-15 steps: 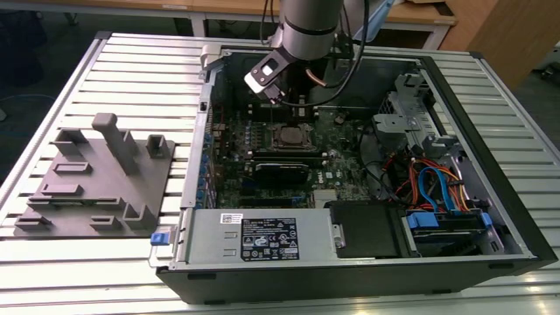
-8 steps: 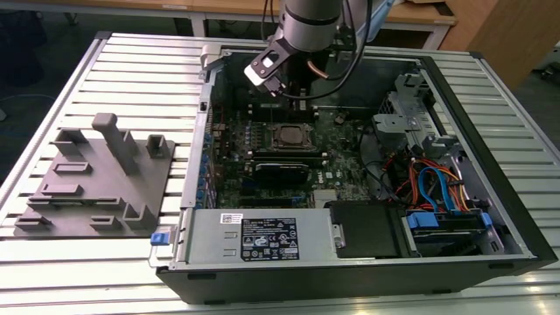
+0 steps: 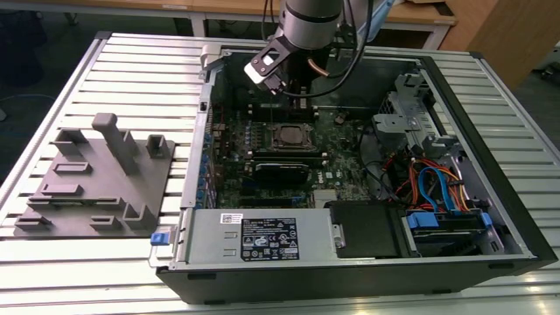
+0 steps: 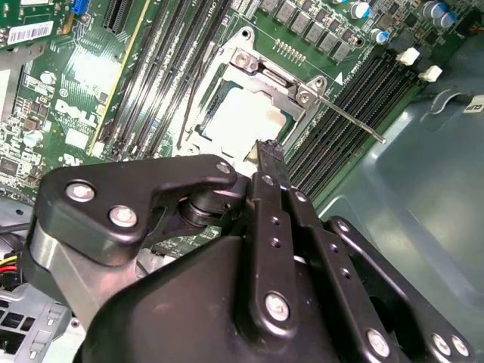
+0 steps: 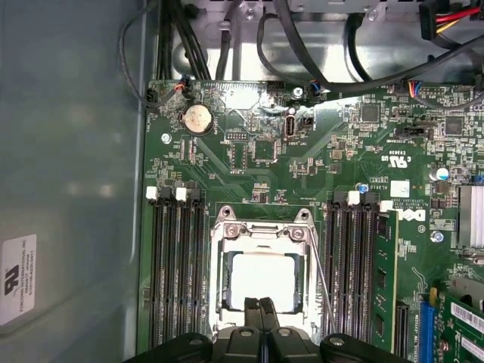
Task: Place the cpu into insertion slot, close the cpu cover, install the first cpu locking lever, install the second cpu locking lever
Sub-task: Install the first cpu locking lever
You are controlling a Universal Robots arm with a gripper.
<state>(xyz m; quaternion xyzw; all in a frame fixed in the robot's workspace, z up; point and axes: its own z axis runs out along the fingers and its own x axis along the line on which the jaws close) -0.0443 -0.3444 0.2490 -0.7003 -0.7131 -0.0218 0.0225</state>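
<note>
Fingers (image 5: pixel 252 316) together — cpu (image 5: pixel 259 278) flat in insertion slot (image 5: pixel 261 224)

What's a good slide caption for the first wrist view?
Shut gripper over the cpu seated in the insertion slot, memory slots either side.

Matte black claw (image 4: pixel 267 155), linked bars (image 4: pixel 272 227) studded with silver screws (image 4: pixel 277 305); behind it, smooth grey cylindrical arm (image 3: pixel 308 20).
</note>
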